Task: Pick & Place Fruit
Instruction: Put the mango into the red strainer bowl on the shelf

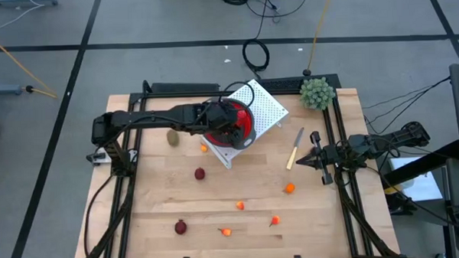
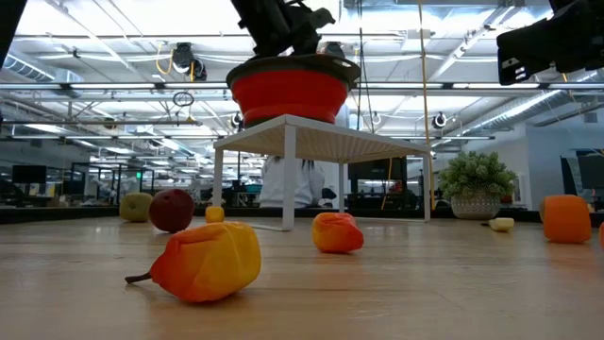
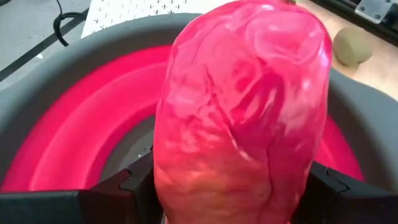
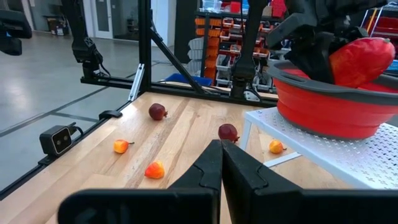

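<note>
Wooden table (image 1: 324,217): left gripper (image 1: 233,123) over the red bowl (image 1: 248,127), right gripper (image 1: 316,161) idle, pressed shut.
Low view alone shows the bowl raised on a white stand (image 2: 326,142).
Left wrist: fingers (image 3: 134,183) pinch the red fruit (image 3: 242,106) across its middle, above the bowl; looks light, stiff, glossy, probably slippery.

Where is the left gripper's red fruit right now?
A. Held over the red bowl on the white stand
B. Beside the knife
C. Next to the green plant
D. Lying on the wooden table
A: the left gripper is clamped on the red fruit above the red bowl, which sits on the white stand.
</note>
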Available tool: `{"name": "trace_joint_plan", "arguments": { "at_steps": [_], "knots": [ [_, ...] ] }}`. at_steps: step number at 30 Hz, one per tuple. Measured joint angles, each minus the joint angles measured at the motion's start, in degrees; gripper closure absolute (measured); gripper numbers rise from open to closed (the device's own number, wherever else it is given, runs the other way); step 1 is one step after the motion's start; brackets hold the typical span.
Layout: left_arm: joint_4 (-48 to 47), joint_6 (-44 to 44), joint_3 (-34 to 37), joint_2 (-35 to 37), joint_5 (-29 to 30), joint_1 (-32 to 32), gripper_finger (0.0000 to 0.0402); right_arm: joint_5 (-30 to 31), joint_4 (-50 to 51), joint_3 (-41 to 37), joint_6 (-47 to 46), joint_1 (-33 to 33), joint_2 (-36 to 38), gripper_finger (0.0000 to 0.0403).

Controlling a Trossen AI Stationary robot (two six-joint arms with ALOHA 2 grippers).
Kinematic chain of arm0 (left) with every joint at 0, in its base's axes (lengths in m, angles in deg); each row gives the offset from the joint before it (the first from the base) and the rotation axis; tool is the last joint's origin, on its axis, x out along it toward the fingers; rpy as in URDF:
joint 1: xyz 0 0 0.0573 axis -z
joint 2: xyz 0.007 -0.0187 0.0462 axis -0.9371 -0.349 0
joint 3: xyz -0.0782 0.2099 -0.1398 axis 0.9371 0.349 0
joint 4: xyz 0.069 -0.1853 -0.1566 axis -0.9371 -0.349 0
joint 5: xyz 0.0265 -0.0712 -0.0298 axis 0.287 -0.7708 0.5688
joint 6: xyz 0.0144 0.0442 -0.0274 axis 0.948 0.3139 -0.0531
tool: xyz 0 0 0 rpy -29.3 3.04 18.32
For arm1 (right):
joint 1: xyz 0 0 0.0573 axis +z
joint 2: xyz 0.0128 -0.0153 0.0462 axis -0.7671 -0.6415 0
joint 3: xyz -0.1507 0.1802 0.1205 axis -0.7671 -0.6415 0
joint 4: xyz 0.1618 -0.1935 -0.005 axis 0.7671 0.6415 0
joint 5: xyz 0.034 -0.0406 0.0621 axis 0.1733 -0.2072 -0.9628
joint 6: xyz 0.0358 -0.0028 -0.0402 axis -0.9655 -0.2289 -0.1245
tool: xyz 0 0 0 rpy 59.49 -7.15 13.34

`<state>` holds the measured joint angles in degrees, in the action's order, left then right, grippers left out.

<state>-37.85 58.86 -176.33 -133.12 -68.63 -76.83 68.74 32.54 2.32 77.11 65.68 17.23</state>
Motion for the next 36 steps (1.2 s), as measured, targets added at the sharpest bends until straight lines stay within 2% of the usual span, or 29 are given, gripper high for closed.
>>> {"name": "trace_joint_plan", "arguments": {
  "at_steps": [20, 36],
  "knots": [
    [0.8, 3.3, 0.0, 0.0, 0.9, -1.4, 0.0151, 0.0, 0.0, 0.0, 0.0, 0.0, 0.0, 0.0403],
    [2.2, 1.2, 0.0, -2.0, 0.7, -2.1, 0.0151, -0.2, 0.0, 0.0, -0.4, 0.0, 0.0, 0.0403]
  ]
}}
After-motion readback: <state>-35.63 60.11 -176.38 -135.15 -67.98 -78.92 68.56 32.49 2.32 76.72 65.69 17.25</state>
